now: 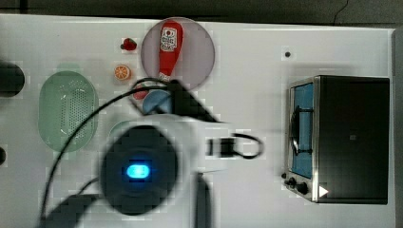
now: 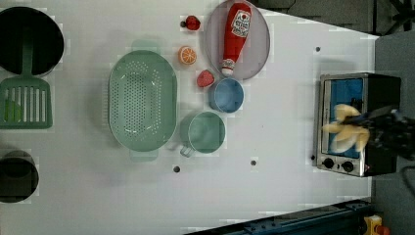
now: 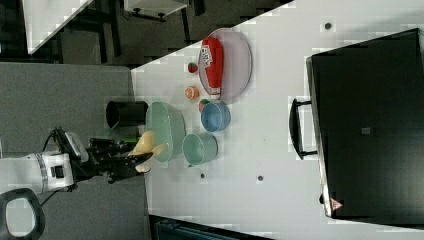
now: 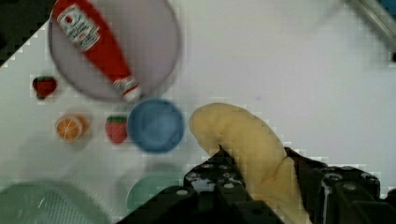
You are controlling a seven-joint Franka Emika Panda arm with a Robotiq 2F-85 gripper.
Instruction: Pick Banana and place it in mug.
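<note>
In the left view, going from its left: the basket [image 2: 142,100], the mug [image 2: 206,132] beside it on the surface [image 2: 274,127], then the blue cup [image 2: 226,95]. At the left view's right, the tool [image 4: 268,186] grips the banana [image 4: 243,140] above the surface.

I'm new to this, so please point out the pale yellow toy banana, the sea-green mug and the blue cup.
Pale yellow toy banana [image 4: 243,137]: wrist view, its curved body.
Sea-green mug [image 2: 206,132]: left view, its inside.
Blue cup [image 2: 227,94]: left view, its inside.
</note>
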